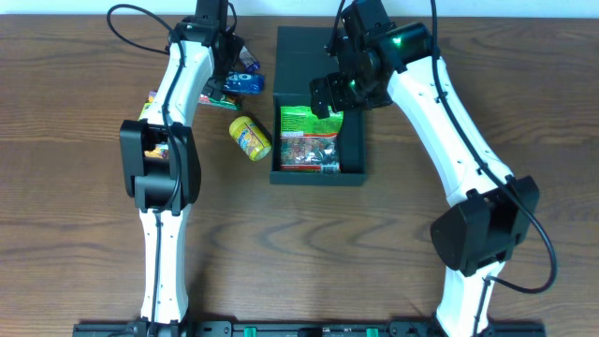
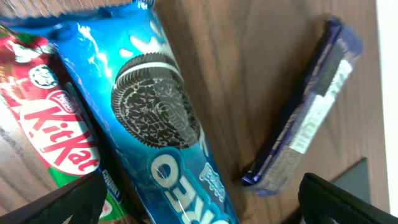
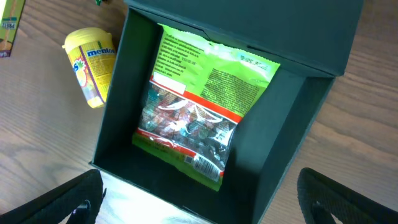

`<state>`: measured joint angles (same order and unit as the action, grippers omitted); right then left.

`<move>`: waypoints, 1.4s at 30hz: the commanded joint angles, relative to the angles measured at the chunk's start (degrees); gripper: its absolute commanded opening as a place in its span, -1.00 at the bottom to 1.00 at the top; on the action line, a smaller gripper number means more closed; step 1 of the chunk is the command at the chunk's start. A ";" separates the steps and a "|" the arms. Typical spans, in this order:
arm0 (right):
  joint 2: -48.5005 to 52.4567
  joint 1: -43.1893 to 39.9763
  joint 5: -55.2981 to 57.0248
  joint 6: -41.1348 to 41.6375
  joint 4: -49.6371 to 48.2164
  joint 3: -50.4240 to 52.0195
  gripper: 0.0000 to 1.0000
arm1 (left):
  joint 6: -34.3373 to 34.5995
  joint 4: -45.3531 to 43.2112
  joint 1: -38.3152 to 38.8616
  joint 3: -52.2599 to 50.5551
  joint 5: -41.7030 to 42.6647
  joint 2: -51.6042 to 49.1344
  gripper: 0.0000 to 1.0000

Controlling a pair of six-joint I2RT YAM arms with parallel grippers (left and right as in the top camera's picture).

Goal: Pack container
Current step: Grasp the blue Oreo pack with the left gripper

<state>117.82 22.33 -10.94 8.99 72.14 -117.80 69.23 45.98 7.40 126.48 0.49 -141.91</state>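
While the container (image 1: 353,140) sat at the centre of the brown wooden worktop (image 1: 75,234), its hinged lid (image 1: 309,56) lay folded back flat toward the top of the overhead frame, leaving the box open. A bright green snack bag (image 3: 193,106) with a red band and a clear window lay flat on the box floor, filling most of it and leaning toward the left wall. Just outside that left wall, on its side, was a small yellow Mentos bottle (image 1: 250,137), close to the box but not touching it.

The right pincer (image 3: 200,193) hung over the upper edge of the box near the lid hinge. In the right wrist view its two dark fingers (image 3: 59,199) showed only at the lower corners, spread wide and released, with nothing between them.

The left pincer (image 2: 202,186) was at the upper left of the overhead frame, above a cluster of snacks. Its fingers (image 2: 348,199) were likewise far apart and released, gripping nothing. Beneath them lay a blue Oreo packet (image 2: 165,124) running diagonally through the frame, with a red KitKat bar (image 2: 59,134) against its left side and partly under it. A dark blue wrapped bar (image 2: 308,106) lay to the right on bare wood, apart from the Oreo packet.
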 commanded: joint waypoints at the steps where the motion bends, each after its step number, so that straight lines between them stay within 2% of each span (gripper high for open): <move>1: 0.28 -0.17 -0.48 0.85 -0.11 0.17 0.98 | 0.63 0.09 -0.31 1.29 1.81 -3.13 1.00; 7: 0.28 -0.17 -0.48 0.85 -0.13 0.17 0.98 | 0.61 0.52 -0.33 1.29 2.71 -4.68 1.00; 8: 0.28 -0.17 -0.50 0.85 -0.13 0.17 0.99 | 0.63 0.52 -0.33 1.29 2.51 -4.68 0.89; 18: 0.28 -0.17 -0.48 0.85 -0.55 0.17 0.99 | 0.55 0.28 -1.11 1.29 2.10 -4.68 0.81; 23: 0.28 -0.17 -0.48 0.85 -0.72 0.17 0.98 | 0.50 1.86 -1.16 1.29 2.38 -4.68 0.59; 31: 0.28 -0.17 -0.48 0.83 -0.63 0.17 0.99 | 0.46 4.39 -2.19 1.29 2.38 -4.68 0.54; 36: 0.28 -0.17 -0.48 0.83 -0.72 0.17 0.98 | 0.13 6.01 -2.51 1.29 2.51 -4.68 0.22; 42: 0.28 -0.20 -0.44 0.81 -0.81 0.17 0.99 | -1.95 6.54 -2.51 1.31 2.58 -4.66 0.16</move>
<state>117.82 22.33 -10.94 9.02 71.35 -117.73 68.84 52.12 5.26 127.44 3.27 -145.23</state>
